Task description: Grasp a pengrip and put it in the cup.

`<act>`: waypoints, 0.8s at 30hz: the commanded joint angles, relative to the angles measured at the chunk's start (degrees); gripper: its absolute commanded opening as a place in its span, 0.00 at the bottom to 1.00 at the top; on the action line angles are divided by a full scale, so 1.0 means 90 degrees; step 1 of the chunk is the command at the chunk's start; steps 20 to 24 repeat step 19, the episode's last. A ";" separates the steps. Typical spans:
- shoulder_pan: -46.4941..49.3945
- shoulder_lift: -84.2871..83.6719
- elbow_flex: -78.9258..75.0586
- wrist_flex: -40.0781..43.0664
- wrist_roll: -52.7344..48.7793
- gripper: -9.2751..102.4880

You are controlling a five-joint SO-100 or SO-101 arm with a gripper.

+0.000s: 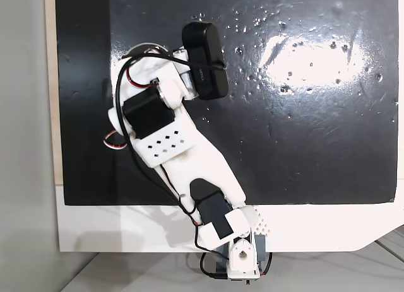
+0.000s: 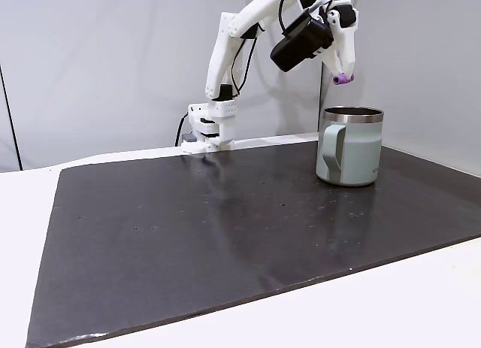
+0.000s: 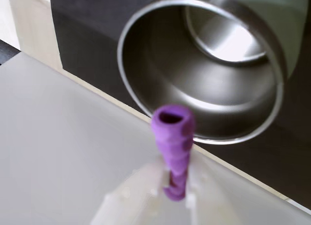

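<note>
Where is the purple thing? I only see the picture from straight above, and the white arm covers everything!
Observer: The pengrip is pinched in the gripper, up in the air above the cup.
Operator: Is it inside the cup yet?
Observer: No. In a fixed view there is a clear gap between it and the rim.
Operator: Is anything in the cup?
Observer: The wrist view shows just a bare shiny metal inside.
</note>
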 commanded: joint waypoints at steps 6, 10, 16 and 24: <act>0.0029 -0.0029 -0.0400 0.0137 -0.0010 0.30; 0.0059 -0.0029 -0.0410 0.0156 -0.0010 0.32; 0.0059 -0.0029 -0.0410 0.0195 -0.0029 0.31; 0.0059 -0.0020 -0.0410 0.0205 -0.0029 0.31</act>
